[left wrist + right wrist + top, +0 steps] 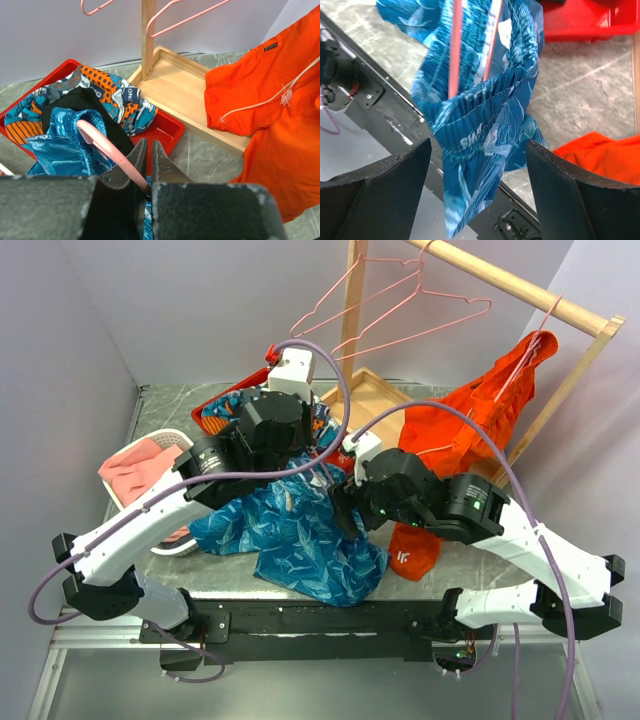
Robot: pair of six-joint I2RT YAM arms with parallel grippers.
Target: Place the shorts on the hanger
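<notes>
**Hanger clamped on my left, shorts hanging between my open right fingers**

I am pinching the pink wire hanger (102,142) in my left pincer (150,146). Its jaws are standing narrow, with the wire running down between them. All of this is taking place just on the near side of the red tray (167,129).

The wire is arching over a bunched fold of the teal leaf-print shorts (55,145). They are lying against the tray's near edge and spilling away from it, over the front lip of the worktop (580,95).

My right pincer (479,145) is gaping wide and gripping nothing. The elastic waistband of the shorts is hanging in the gap, clear of both fingers (395,185). Two pink wire runs of the hanger are dropping into the waist opening.

Inside the tray a multicoloured cloth (112,92) is lying crumpled. To the tray's right, the base of the wooden stand (180,85) is sitting just beside it. Further right, an orange garment (280,125) is hanging down to the worktop.
</notes>
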